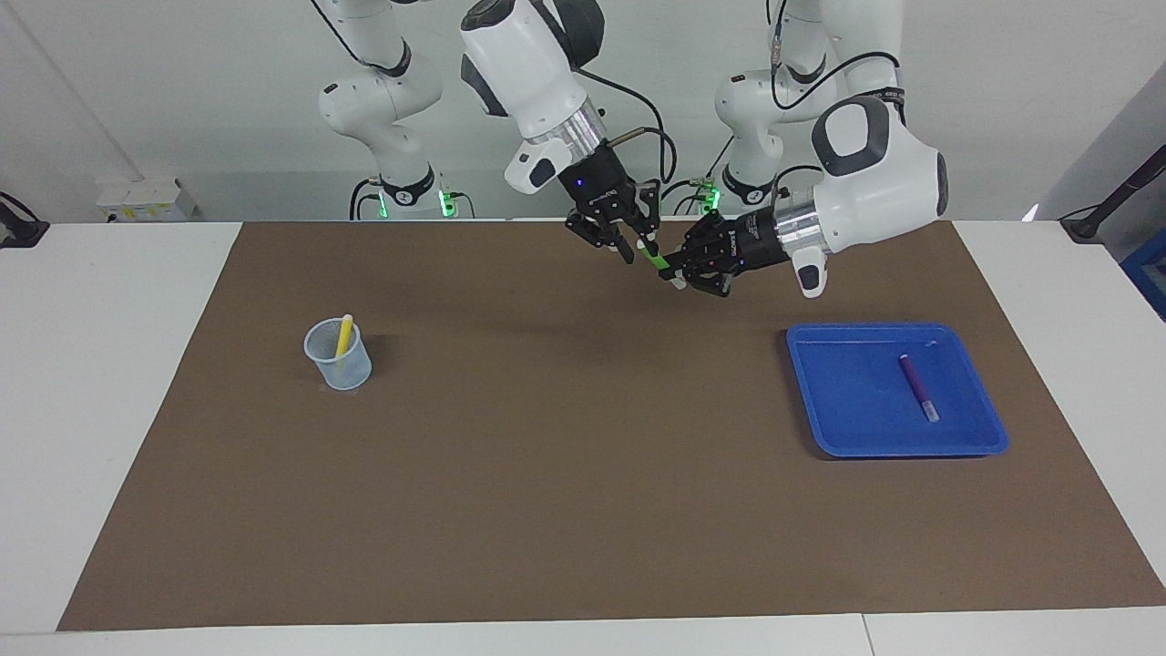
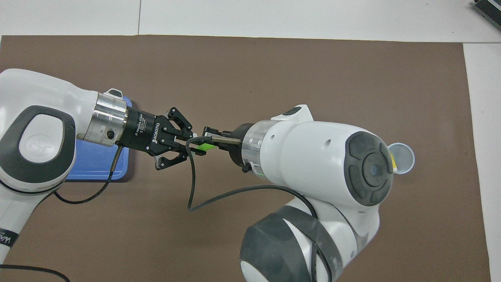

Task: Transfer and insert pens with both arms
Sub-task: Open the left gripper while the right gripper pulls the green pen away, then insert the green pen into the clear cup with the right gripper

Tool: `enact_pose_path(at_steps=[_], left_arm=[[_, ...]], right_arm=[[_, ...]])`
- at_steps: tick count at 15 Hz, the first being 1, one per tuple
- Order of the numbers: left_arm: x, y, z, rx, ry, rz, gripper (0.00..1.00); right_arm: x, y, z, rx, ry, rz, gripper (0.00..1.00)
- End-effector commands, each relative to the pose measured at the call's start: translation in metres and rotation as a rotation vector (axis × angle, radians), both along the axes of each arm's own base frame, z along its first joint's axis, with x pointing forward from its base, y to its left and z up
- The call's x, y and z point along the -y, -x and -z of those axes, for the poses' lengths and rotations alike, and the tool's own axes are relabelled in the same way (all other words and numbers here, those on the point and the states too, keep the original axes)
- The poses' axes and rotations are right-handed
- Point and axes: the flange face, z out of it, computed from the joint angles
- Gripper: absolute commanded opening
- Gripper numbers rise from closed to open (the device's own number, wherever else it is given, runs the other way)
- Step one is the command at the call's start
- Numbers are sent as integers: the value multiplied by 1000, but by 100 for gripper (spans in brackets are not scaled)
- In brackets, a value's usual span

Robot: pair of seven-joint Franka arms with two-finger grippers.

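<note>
A bright green pen (image 1: pixel 653 259) hangs tilted in the air over the brown mat, close to the robots' end. My left gripper (image 1: pixel 674 271) is shut on its lower part, near the whitish end. My right gripper (image 1: pixel 641 247) is shut on its upper end. From overhead the green pen (image 2: pixel 206 147) shows between my left gripper (image 2: pixel 188 145) and the right wrist. A yellow pen (image 1: pixel 343 334) stands in a clear cup (image 1: pixel 337 360). A dark purple pen (image 1: pixel 916 386) lies in the blue tray (image 1: pixel 847 401).
The clear cup (image 2: pixel 402 158) stands toward the right arm's end of the brown mat (image 1: pixel 547 474), and the blue tray (image 2: pixel 96 164) toward the left arm's end. A black cable (image 2: pixel 191 188) loops below the right wrist.
</note>
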Motion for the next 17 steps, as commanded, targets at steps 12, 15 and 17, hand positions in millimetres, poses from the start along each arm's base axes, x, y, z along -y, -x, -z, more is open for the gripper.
enact_pose_path(at_steps=[12,15,17], left_arm=[[11,19,-27,86,4,10,100],[-3,18,-26,217,-24,121,100],[-16,20,-21,275,-86,219,100]], right_arm=[[80,-34,32,-53,217,-85,0],[144,-42,33,-95,358,-214,0],[196,-45,25,-107,454,-321,0]])
